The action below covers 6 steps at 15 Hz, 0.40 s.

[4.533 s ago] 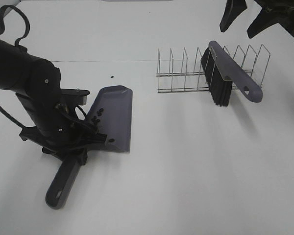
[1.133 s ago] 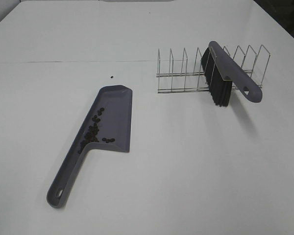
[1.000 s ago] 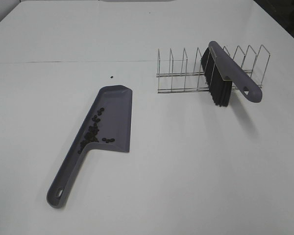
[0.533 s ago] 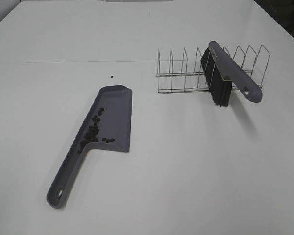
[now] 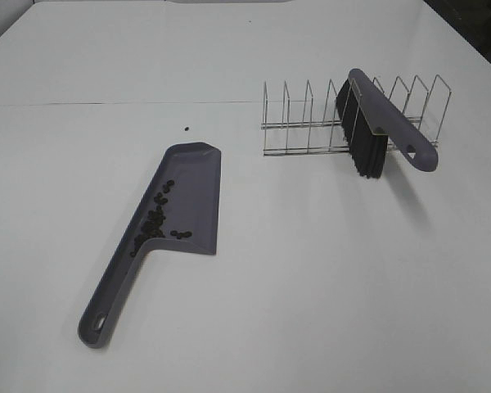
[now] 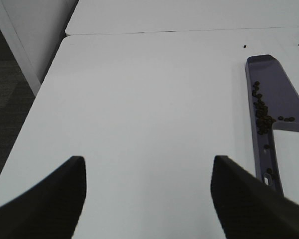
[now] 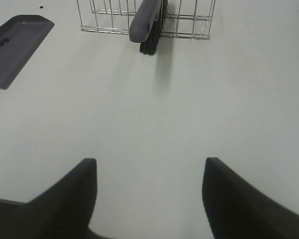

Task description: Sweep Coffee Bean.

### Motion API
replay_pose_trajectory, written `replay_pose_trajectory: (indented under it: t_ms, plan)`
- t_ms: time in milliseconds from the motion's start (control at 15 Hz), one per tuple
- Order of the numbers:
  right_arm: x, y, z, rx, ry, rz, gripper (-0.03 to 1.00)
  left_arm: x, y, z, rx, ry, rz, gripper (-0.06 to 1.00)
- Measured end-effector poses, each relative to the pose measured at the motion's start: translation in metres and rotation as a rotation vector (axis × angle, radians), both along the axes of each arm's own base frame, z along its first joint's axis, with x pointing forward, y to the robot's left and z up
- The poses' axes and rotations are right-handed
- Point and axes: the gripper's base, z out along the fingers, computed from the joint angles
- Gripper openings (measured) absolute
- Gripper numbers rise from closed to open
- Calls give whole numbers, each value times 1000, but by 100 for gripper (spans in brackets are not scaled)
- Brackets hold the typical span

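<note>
With the left arm now withdrawn, both pincers (image 6: 147, 199) (image 7: 149, 196) are held apart and empty, beans (image 5: 153, 219) left in the dustpan (image 5: 192, 192), one bean (image 5: 186, 128) stranded on the tabletop (image 5: 311, 270)

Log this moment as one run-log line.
beans: in dustpan | stray bean: on table | brush: in rack | left gripper: open | right gripper: open

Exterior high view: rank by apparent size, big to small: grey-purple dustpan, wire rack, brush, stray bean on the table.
1. Grey-purple plastic dustpan.
2. Silver wire rack.
3. Grey-handled, black-bristled brush, leaning in the rack.
4. Lone dark coffee bean on the table, by far the smallest.
</note>
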Motion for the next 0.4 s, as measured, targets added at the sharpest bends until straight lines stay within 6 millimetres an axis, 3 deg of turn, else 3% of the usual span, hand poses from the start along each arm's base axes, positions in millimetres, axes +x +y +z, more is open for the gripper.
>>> replay_pose_trajectory:
  t_ms: [400]
  plan:
    - [0,0,0,0,0,0,53,0,0,0,0,0,0,63]
